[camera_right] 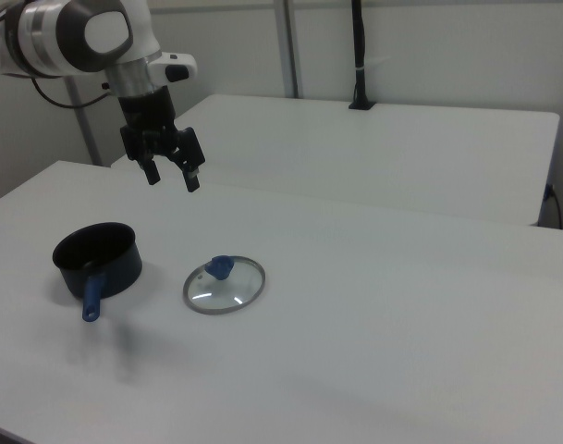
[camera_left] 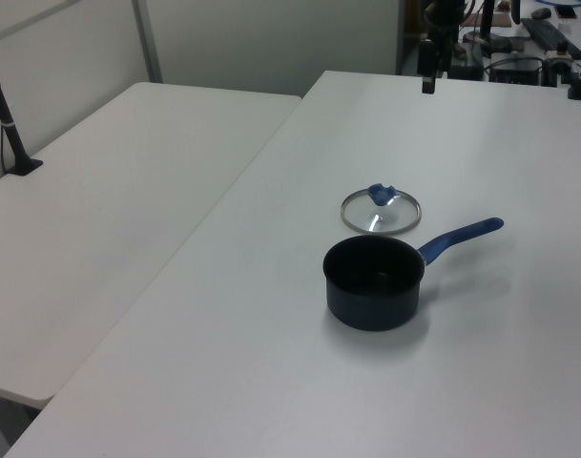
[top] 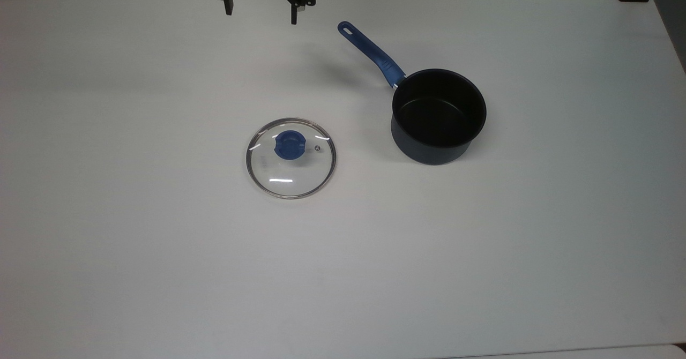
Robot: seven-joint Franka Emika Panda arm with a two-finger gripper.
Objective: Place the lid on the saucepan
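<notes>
On the table (top: 134, 241) the lid (top: 291, 157) — lettering unreadable — lies beside the saucepan (top: 438, 115); tool (top: 261, 12) spread, empty.

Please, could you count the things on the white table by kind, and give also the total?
Lid: 1
Saucepan: 1
Total: 2 things on the table

You had a white desk (top: 161, 268) under even light, with a second white table (camera_left: 99, 219) butted against it. Pale partition walls (camera_right: 429, 55) stood behind, and a black pole (camera_right: 358, 55) rose at that table's far edge.
</notes>
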